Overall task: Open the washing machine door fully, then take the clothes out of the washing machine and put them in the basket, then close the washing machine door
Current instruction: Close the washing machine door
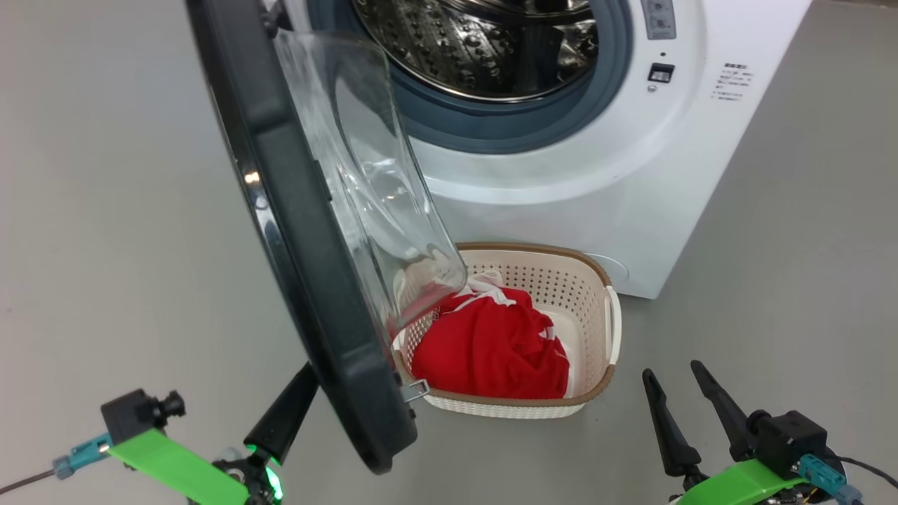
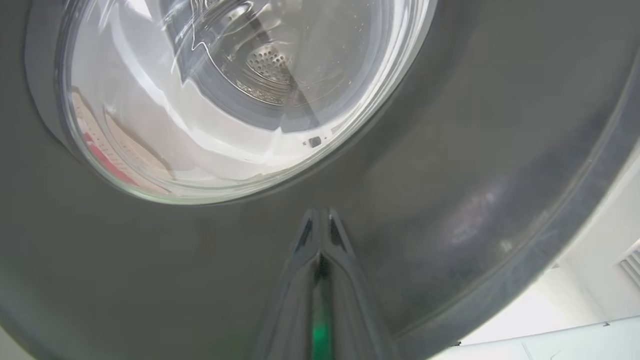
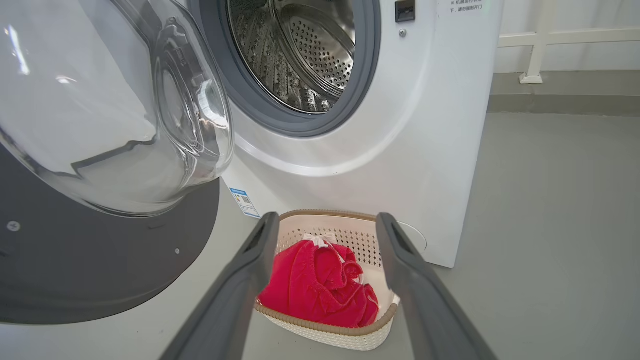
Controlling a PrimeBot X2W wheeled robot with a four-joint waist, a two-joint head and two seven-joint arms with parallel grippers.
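Head view: the washing machine door [image 1: 309, 280] is swung open and cuts across the frame from 11 o'clock down to 7 o'clock. Its bulging glass window [image 1: 379, 175] faces the washing machine [image 1: 631, 210], which fills the 12 to 2 o'clock area. The steel drum [image 1: 484, 42] looks bare inside its grey rubber ring [image 1: 519, 126].

The basket [image 1: 596, 330] sits on the grey floor [image 1: 772, 315] right against the machine's front, about dead centre toward 6 o'clock. The clothes [image 1: 491, 344] are piled in it as a red heap with white trim. The door's lower edge and glass hang in front of the basket's 9 o'clock side, so that part shows only through the window. A small metal latch hook [image 1: 417, 389] sticks out of the door rim just beside the basket's rim.

The left gripper [image 2: 320, 215] is clenched, fingers together with nothing between them. Its tips are right at the door's dark outer face, on the far side from the basket. Can't tell if they actually touch.

The right gripper [image 1: 671, 369] is at 5 o'clock, fingers spread wide and empty, near the basket but apart. In its wrist view there's a blue label sticker [image 3: 243, 200] on the machine at 10 to 11 o'clock of the basket.
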